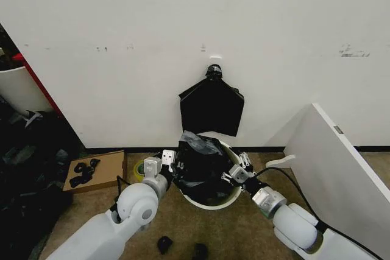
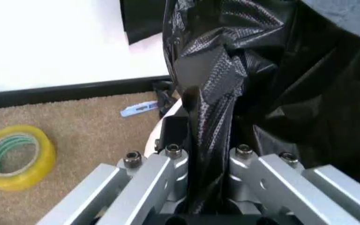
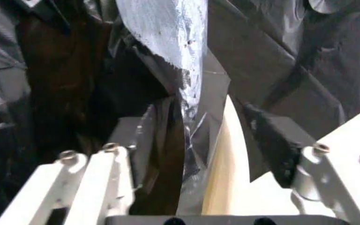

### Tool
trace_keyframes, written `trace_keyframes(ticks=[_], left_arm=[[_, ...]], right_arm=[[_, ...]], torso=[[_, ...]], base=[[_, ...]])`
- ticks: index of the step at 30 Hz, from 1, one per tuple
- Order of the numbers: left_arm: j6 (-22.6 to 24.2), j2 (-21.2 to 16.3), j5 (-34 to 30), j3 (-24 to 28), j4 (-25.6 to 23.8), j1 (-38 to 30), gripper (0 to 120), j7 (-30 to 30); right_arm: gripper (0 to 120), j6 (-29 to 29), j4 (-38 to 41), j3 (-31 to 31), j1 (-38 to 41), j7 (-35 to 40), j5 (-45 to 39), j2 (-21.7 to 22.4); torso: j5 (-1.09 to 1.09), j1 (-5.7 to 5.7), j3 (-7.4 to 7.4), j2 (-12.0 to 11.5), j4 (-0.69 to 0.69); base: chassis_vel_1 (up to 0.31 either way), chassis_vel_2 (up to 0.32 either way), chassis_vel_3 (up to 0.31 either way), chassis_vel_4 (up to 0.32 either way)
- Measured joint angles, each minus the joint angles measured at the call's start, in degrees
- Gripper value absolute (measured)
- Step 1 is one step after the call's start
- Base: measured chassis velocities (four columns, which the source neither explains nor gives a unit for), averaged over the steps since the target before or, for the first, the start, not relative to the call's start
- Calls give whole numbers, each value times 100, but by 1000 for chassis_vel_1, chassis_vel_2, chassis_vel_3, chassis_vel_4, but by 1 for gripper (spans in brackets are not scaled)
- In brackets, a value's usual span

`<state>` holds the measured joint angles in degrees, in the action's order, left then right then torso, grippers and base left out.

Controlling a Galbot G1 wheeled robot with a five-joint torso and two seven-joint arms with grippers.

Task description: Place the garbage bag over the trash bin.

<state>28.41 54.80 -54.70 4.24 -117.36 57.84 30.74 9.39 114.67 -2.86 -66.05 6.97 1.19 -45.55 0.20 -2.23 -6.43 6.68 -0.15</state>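
Observation:
The trash bin [image 1: 213, 202] stands on the carpet against the wall, cream-white and round. The garbage bag [image 1: 198, 159], glossy and crinkled black, is bunched in its mouth. My left gripper [image 1: 169, 164] is at the bin's left rim. In the left wrist view it [image 2: 205, 159] is shut on a twisted fold of the garbage bag [image 2: 217, 93]. My right gripper [image 1: 234, 172] is at the right rim. In the right wrist view it [image 3: 205, 145] is open and straddles the cream rim [image 3: 227, 154], with bag film [image 3: 167, 154] draped between its fingers.
A flat black sheaf of bags [image 1: 211, 108] hangs on the wall above the bin. A yellow tape roll [image 2: 14, 157] lies left of the bin, beside cardboard [image 1: 109, 165] bearing black scraps. A white board [image 1: 341, 168] leans at right. Dark clutter [image 1: 30, 162] fills the left.

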Motion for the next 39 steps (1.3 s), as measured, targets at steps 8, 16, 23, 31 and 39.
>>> trace_keyframes(ticks=[8,16,23,31,39], left_arm=[[14,-2,-59,12,-3,3,5,8],[15,-40,-59,-9,-3,12,5,2],[14,-58,-10,-32,-5,48,5,-58],[32,-172,134,-125,-105,184,5,-197],[-101,-260,300,-266,-231,407,5,-449]], right_arm=[[20,-42,-40,-166,126,53,-272,-32],[0,85,65,-156,91,153,-772,-40],[0,208,227,-53,63,411,-1492,-6],[0,557,402,244,162,1015,-2805,48],[0,1109,257,463,345,1497,-3969,183]], torso=[[-1,0,0,-1,0],[0,0,0,-1,-1],[0,0,0,-1,-1],[0,0,0,-1,0],[0,0,0,-1,-1]], base=[[0,0,0,0],[0,0,0,0],[0,0,0,0],[0,0,0,0],[0,0,0,0]])
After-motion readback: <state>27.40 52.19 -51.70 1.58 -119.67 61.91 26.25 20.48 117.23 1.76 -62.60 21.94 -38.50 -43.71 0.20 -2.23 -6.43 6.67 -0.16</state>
